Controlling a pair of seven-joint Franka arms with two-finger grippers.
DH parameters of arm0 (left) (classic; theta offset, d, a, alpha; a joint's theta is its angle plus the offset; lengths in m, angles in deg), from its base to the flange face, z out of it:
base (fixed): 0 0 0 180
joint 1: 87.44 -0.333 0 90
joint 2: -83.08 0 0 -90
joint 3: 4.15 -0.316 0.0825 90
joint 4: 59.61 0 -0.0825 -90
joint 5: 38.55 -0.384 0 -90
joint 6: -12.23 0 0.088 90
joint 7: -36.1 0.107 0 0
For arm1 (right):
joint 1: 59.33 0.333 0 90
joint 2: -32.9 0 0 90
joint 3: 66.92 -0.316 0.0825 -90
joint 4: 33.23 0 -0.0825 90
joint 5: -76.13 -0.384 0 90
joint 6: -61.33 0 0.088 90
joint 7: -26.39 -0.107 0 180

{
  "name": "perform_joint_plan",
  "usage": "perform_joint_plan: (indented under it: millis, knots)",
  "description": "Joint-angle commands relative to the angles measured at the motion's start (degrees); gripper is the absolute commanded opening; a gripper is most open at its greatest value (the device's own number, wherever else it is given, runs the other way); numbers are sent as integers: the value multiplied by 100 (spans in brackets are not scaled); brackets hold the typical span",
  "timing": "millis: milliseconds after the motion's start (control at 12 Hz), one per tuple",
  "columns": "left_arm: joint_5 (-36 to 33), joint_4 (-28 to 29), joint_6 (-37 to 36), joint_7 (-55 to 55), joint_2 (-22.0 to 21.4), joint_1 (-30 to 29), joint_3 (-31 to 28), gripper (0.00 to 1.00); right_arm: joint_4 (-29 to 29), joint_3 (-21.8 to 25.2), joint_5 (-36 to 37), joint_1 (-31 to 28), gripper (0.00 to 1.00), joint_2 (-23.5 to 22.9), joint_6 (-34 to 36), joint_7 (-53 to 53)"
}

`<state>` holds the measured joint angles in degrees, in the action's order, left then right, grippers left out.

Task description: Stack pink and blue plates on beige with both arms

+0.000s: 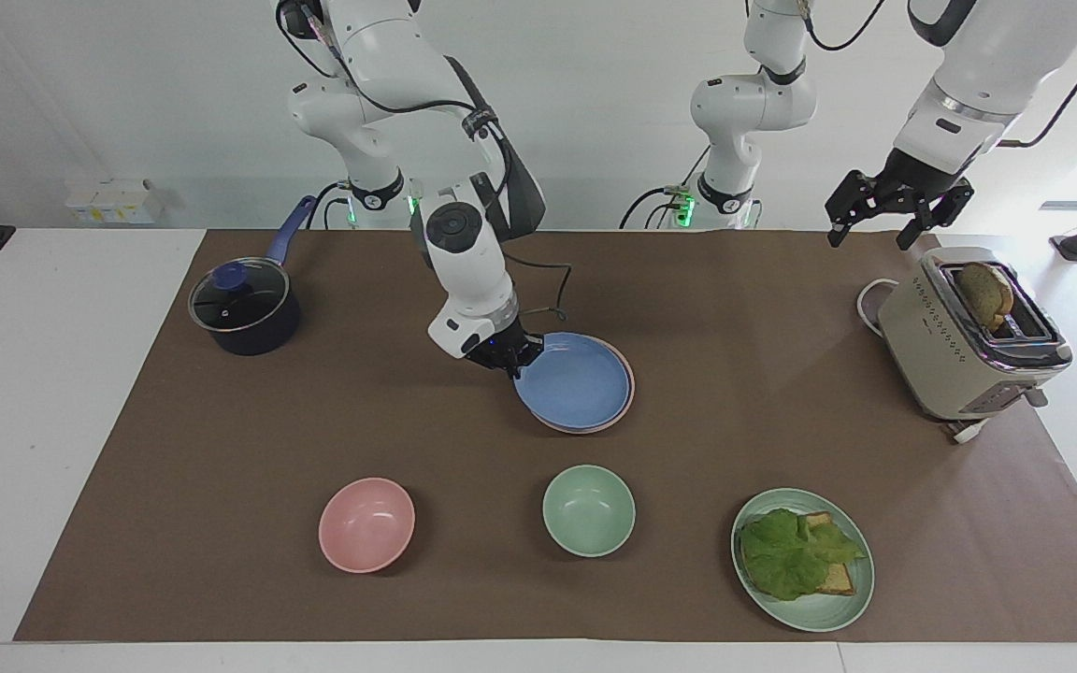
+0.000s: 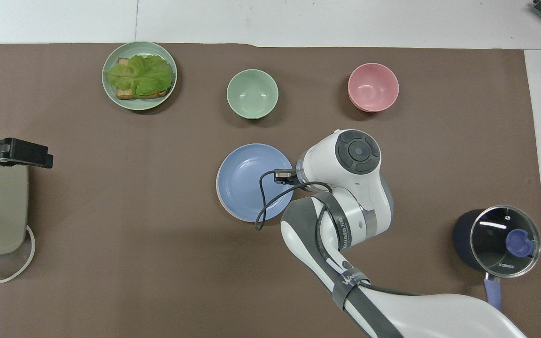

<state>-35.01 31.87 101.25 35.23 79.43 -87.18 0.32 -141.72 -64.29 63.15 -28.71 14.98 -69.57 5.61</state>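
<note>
The blue plate (image 1: pixel 576 383) lies flat on the pink plate (image 1: pixel 630 393), of which only a thin rim shows around it. Seen from above, the blue plate (image 2: pixel 251 180) covers nearly all of the stack. The beige plate is hidden. My right gripper (image 1: pixel 509 363) is down at the blue plate's rim, on the side toward the right arm's end of the table; the wrist hides it in the overhead view. My left gripper (image 1: pixel 898 220) hangs open over the toaster (image 1: pixel 969 336) and waits.
A green plate with lettuce and toast (image 1: pixel 802 559), a green bowl (image 1: pixel 588 510) and a pink bowl (image 1: pixel 366 524) stand farthest from the robots. A lidded dark pot (image 1: pixel 244 308) sits at the right arm's end. The toaster holds a slice of bread.
</note>
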Motion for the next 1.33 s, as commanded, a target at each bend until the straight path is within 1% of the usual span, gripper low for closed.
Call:
perform_joint_plan:
  millis: [0, 167, 417, 500, 667, 750, 833, 1000, 1250]
  knots:
    - [-99, 19, -60, 42, -22, -53, 36, 100, 186, 79, 592, -99, 100, 270, 56, -67]
    - [-99, 10, -60, 42, -22, -53, 36, 100, 258, 62, 858, -564, 100, 657, 354, -40]
    - [-99, 19, -60, 42, -22, -53, 36, 100, 284, 71, 1051, -1047, 100, 1167, 925, 152]
    - [-99, 19, -60, 42, -22, -53, 36, 100, 310, 53, 1052, -1188, 100, 1351, 1240, 223]
    - [-99, 19, -60, 42, -22, -53, 36, 100, 302, 71, 1043, -1260, 100, 1729, 2161, 250]
    - [-99, 19, -60, 42, -22, -53, 36, 100, 284, 71, 1043, -1382, 100, 1835, 2619, 267]
    - [-99, 19, -60, 42, -22, -53, 36, 100, 223, 71, 1043, -1470, 100, 1897, 2893, 328]
    - [-99, 19, -60, 42, -22, -53, 36, 100, 170, 71, 1043, -1873, 100, 1942, 3141, 810]
    - [-99, 19, -60, 42, -22, -53, 36, 100, 100, 71, 1052, -2576, 100, 1951, 3194, 1732]
